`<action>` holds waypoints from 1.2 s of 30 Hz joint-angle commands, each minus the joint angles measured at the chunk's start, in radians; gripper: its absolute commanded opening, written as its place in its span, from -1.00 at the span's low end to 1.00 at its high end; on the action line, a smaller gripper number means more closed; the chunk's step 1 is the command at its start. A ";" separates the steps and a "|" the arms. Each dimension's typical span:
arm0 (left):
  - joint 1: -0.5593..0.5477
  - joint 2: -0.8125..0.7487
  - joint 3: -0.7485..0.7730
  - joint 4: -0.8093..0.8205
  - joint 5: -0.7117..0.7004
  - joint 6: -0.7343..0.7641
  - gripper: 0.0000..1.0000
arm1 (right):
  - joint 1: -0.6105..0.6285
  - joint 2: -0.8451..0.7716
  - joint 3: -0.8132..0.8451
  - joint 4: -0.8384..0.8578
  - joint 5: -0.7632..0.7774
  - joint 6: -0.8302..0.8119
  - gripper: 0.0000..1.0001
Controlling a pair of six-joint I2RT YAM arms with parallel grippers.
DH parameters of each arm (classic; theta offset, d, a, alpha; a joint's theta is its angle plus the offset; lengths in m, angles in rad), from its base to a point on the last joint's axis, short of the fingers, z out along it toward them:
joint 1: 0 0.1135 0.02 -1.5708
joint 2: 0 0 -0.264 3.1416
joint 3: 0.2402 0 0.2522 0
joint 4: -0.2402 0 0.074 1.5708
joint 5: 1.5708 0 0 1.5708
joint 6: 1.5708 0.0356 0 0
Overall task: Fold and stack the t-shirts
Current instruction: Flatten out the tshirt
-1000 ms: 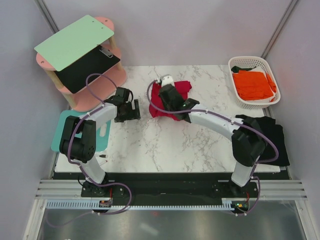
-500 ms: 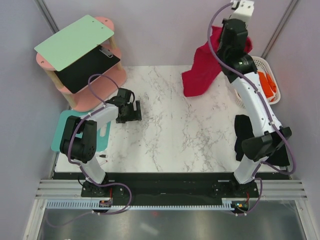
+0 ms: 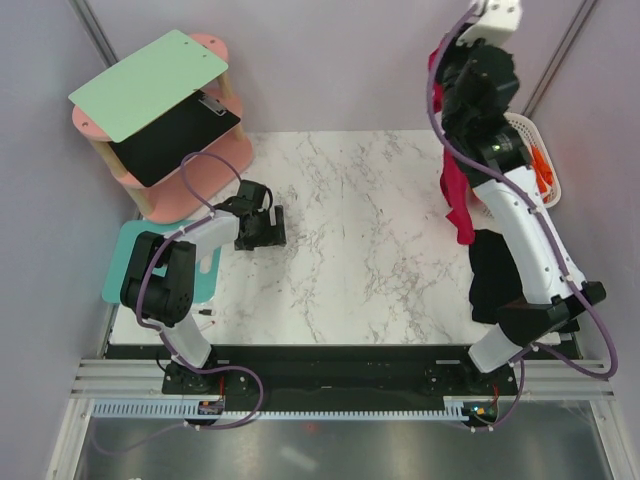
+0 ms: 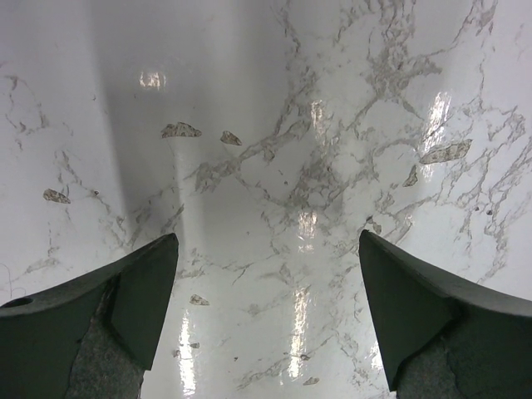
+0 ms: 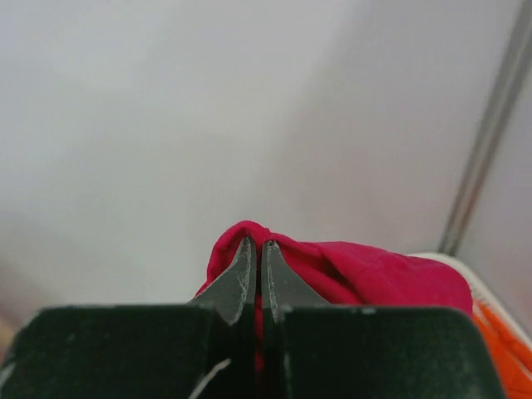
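Holds the crimson red t-shirt (image 3: 456, 195) up high in the right gripper (image 5: 257, 253), pinched shut on a small bump of the cloth; lets the rest hang down in a long bunch over the right side of the tabletop (image 3: 350, 260), just beside the white basket (image 3: 527, 125); cannot tell if the low end touches anything.

Hovers the left gripper (image 4: 267, 241) low over bare marble, wide open, holding nothing.

Leaves the black t-shirt (image 3: 495, 275) in a dark heap at the right edge of the tabletop, partly behind the right arm; leaves the bright orange t-shirt (image 5: 509, 357) in the basket, mostly hidden from above by that arm.

Looks like a shake-out step, going by the hanging cloth; no fold on the red one yet.

Could go wrong in a few ways: could slip free, with only a tiny pinch holding all that weight; could fall onto the black heap or into the basket and get mixed up; could catch on the basket rim on the way down; could land all crumpled if put down fast, sleeves tucked under; could be too far off for the left gripper to help spread it flat.

Best to lower slowly toward the middle of the tabletop, well away from basket and black heap.
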 commanded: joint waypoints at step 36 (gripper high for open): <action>0.075 -0.182 -0.038 -0.017 -0.221 -0.103 0.96 | 0.220 -0.111 -0.471 0.213 0.063 0.111 -1.00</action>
